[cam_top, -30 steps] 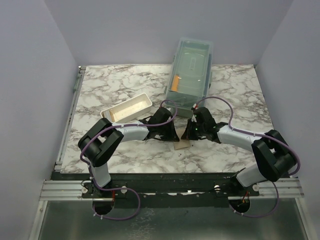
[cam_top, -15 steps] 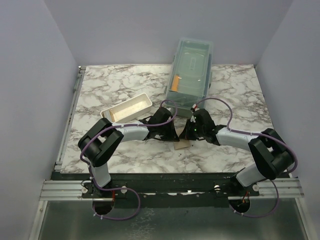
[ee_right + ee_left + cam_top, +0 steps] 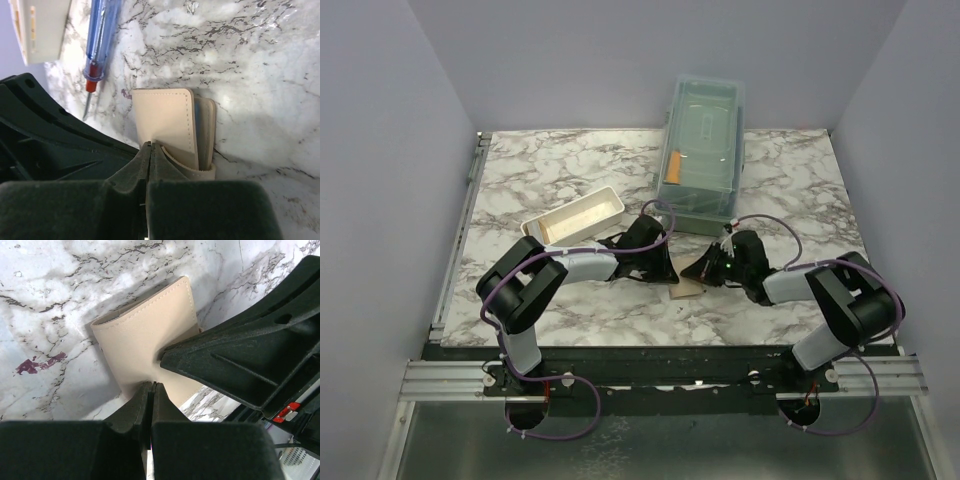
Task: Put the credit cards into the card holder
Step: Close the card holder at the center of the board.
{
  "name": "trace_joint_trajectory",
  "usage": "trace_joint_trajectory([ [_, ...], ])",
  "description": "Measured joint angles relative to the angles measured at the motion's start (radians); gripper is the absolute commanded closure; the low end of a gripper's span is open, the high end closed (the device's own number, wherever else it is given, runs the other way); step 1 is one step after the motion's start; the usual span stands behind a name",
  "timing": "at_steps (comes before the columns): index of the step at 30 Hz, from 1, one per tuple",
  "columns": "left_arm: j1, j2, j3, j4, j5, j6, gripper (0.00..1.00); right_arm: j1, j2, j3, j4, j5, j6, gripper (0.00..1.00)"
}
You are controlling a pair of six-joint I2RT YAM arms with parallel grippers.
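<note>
The white, grey-veined marble tabletop (image 3: 550, 170) fills the middle of the overhead view, its near edge partly covered by the arms. A large translucent lidded plastic box (image 3: 705, 130) stands upper centre at the far edge, with a short orange stick (image 3: 672, 165) blurred through its left wall. The left arm (image 3: 570, 268) and right arm (image 3: 820, 285) bend inward and meet lower centre, hiding most of what lies between them. A white rectangular tray (image 3: 575, 215) sits left of centre; marks on its wall in the right wrist view are too blurred to read. A blue-handled screwdriver with a red collar (image 3: 102, 35) lies beside it, cut off at the frame's top. The small tan stitched folding card holder (image 3: 167, 120) sits between the pincers, close to the tabletop's near edge, with blue lining at its slightly parted right side; whether cards are inside cannot be told. The left pincer (image 3: 151, 390) and right pincer (image 3: 151, 150) each show fingers pressed together without a gap, tips touching the holder's edge; whether either pinches a flap cannot be told.
</note>
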Motion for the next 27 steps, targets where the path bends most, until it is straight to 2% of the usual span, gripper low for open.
trace_joint_trajectory([
  [6,0.000,0.000,-0.002,0.000,0.000,0.002,1.00,-0.055,0.158,-0.068,0.304,-0.139,0.113,1.00],
  [13,0.000,-0.009,-0.011,0.002,-0.001,0.003,1.00,-0.143,0.478,-0.159,0.890,-0.330,0.304,1.00],
  [15,0.000,-0.011,-0.012,0.000,-0.001,0.003,1.00,-0.166,0.538,-0.179,1.006,-0.358,0.352,1.00],
  [20,0.000,-0.014,-0.012,-0.008,-0.001,0.011,1.00,-0.184,0.524,-0.180,0.994,-0.370,0.394,1.00],
  [24,0.000,-0.016,-0.010,-0.019,-0.001,0.018,1.00,-0.188,0.456,-0.174,0.877,-0.364,0.378,1.00],
  [27,-0.001,-0.016,-0.003,-0.032,-0.001,0.021,1.00,-0.188,0.387,-0.141,0.728,-0.322,0.353,1.00],
])
